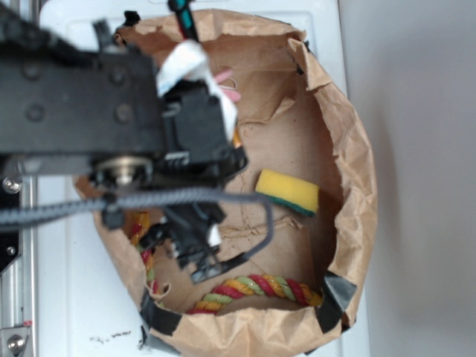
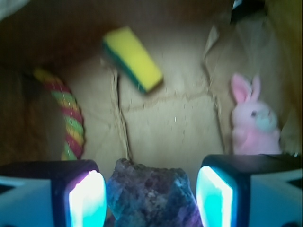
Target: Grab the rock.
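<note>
Sitting between the gripper's [image 2: 151, 196] spread fingers, the rock [image 2: 151, 196], slim gaps either side. Beyond it, lying open, bare paper floor. Crowding the left, braided rope [image 2: 71, 118]; far centre, yellow sponge [image 2: 133, 58]; right, pink bunny [image 2: 253, 120]. Hemming all round, bag walls [image 1: 357, 186].

Everything lies inside the paper bag [image 1: 349, 171]. In the wrist view the rock [image 2: 151, 196] sits between the two fingers [image 2: 87, 198] — apparently not touching either. Beyond it lies the sponge [image 2: 133, 57]; the rope [image 2: 68, 113] curves at the left, the bunny [image 2: 253, 120] stands right, against the wall.
</note>
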You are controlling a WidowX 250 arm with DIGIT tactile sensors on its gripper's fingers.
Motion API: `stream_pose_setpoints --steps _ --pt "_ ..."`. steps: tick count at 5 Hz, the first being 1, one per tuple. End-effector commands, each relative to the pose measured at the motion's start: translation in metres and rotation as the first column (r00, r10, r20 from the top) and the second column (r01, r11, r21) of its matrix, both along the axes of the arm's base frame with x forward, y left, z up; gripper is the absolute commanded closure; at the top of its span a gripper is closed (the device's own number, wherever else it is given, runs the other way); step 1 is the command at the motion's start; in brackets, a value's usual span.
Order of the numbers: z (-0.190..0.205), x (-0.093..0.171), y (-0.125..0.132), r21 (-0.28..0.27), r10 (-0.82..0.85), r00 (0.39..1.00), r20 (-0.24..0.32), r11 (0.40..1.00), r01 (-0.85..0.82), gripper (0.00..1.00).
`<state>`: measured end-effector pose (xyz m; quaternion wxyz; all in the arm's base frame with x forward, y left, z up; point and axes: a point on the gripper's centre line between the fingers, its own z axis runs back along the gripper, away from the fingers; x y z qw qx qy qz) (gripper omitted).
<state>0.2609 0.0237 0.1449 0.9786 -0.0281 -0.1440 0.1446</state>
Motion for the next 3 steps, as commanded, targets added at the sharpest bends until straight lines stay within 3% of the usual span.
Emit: stream_pose_setpoints --steps 1,3 --pt "0.0433 0.0076 0.0156 0.002 0.024 0.993 0.117 1.000 -0.024 1.00" --pt "0.0388 0.0050 0.0116 0.035 0.014 0.997 0.072 0.999 -0.016 1.00"
